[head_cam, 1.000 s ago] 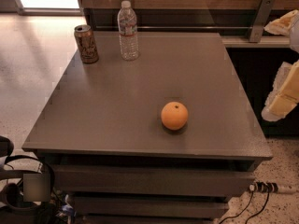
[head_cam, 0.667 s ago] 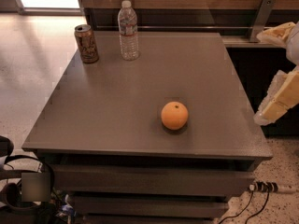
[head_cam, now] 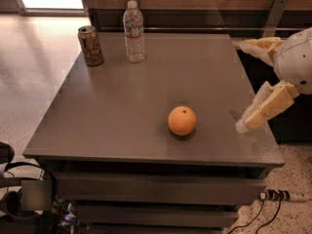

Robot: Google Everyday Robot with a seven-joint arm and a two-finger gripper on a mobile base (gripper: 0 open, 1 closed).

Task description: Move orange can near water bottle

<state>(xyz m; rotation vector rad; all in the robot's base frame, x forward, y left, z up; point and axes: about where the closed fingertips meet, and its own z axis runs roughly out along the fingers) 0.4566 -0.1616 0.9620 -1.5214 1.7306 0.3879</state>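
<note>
The orange, a round orange fruit (head_cam: pixel 182 120), rests on the grey table (head_cam: pixel 122 106), right of its middle and toward the front. The water bottle (head_cam: pixel 134 31), clear with a white cap, stands upright at the back of the table, left of centre. My gripper (head_cam: pixel 241 85) reaches in from the right over the table's right edge. Its two cream fingers (head_cam: pixel 265 108) are spread wide apart and hold nothing. The gripper is to the right of the orange and apart from it.
A brown-and-gold drink can (head_cam: pixel 90 45) stands left of the bottle at the back left corner. A dark counter with a metal post (head_cam: pixel 273 16) runs behind the table. Cables (head_cam: pixel 273 199) lie on the floor at front right.
My gripper has moved left from beyond the table's right edge, so its lower finger is now over the table edge. The orange, bottle and can have not moved.
</note>
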